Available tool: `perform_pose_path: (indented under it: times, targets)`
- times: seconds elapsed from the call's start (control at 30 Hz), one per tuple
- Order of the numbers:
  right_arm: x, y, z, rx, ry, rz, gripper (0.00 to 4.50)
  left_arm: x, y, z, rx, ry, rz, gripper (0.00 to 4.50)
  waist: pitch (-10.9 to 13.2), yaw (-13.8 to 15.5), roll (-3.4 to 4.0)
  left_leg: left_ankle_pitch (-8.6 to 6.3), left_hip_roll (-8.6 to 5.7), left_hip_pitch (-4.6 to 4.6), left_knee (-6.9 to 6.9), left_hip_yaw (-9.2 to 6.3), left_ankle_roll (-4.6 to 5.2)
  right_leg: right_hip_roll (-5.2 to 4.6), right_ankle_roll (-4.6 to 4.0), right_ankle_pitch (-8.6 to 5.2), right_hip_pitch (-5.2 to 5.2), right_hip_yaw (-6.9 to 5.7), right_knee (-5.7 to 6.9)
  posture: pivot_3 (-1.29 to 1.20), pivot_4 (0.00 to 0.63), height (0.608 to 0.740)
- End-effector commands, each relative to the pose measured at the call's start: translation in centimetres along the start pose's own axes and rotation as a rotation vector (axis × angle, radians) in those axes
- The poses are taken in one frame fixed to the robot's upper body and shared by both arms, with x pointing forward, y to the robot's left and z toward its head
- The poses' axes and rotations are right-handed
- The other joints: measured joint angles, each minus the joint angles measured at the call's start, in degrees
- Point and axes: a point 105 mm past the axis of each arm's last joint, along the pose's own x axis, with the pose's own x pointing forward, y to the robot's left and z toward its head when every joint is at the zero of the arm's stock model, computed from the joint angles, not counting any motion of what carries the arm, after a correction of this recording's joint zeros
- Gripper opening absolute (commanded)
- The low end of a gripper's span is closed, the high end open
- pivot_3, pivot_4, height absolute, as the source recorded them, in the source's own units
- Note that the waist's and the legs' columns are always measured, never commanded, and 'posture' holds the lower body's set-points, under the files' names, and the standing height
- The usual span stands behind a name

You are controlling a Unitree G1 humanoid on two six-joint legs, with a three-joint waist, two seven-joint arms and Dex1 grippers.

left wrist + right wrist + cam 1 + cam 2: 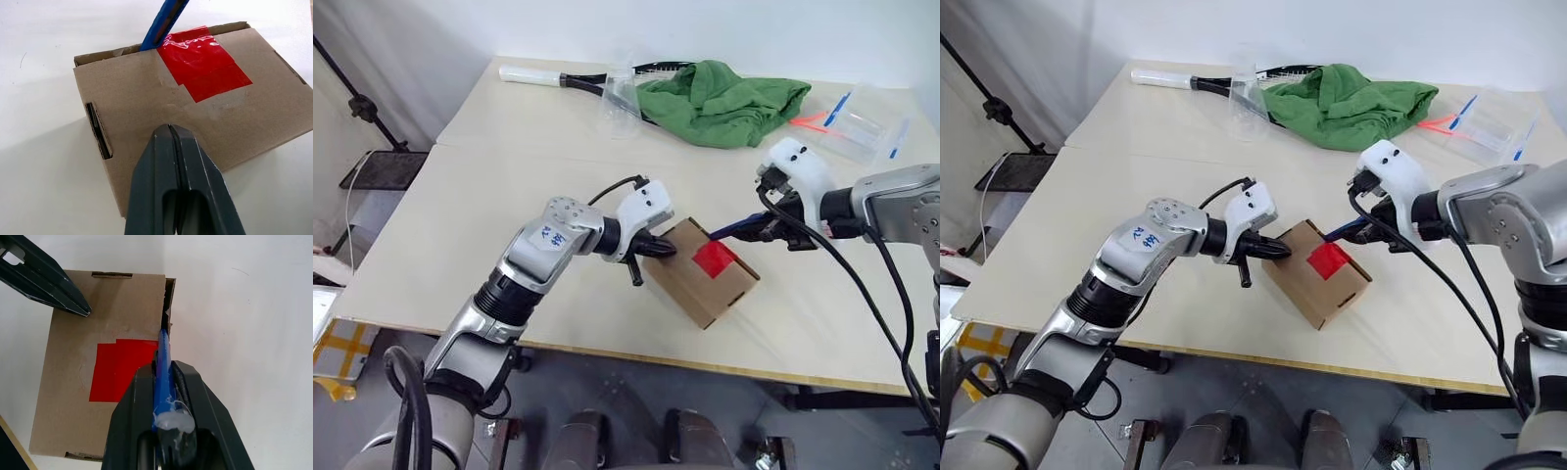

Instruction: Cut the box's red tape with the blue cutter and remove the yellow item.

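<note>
Currently, no legible print on box (146, 112); closed left gripper (172, 134) presses it, right gripper (164, 377) clamps blue cutter (163, 377) at red tape (203, 61).

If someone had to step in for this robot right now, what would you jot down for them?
Left tool: shut, tip pressing on the box top, steadying it.
Right tool: shut on the blue cutter, whose tip sits at the flap seam by the edge of the red tape.
Done: cutter picked up, box braced.
Left: tape looks uncut; slice it, open the flaps, take out the yellow item.
</note>
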Motion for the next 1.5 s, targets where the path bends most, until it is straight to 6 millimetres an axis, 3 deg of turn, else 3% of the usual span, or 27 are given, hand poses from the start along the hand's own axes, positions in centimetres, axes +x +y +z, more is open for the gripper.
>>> perform_pose_path:
  times: [0.03, 0.87, 1.5]
  targets:
    - [-1.1, 0.4, 0.0, -0.033, 0.024, 0.005, 0.13, 0.6, 0.3, -1.8, -0.036, 0.080, 0.028, 0.00, 0.0, 0.0, 0.00, 0.00, 0.00, 0.00, 0.00, -0.01, 0.00, 0.00, 0.00, 0.00, 0.01, -0.01, 0.00, 0.00, 0.150, 0.740]
    - [-2.9, 0.6, -2.7, -0.032, 0.170, 0.039, 0.13, 1.2, 0.9, -2.4, -0.066, 0.103, 0.068, 0.00, 0.0, 0.4, -0.04, -0.01, 0.01, 0.06, 0.10, -0.02, 0.02, 0.00, 0.01, 0.00, 0.14, 0.00, -0.06, 0.00, 0.150, 0.740]
    - [-0.6, 0.3, -2.8, 0.028, 0.221, 0.070, 0.13, 2.1, 0.7, -2.3, -0.064, 0.089, 0.077, 0.00, -0.1, 0.1, -0.09, -0.01, 0.06, 0.47, 0.17, -0.15, 0.02, 0.02, 0.07, 0.04, 0.78, -0.09, -0.32, 0.00, 0.150, 0.740]
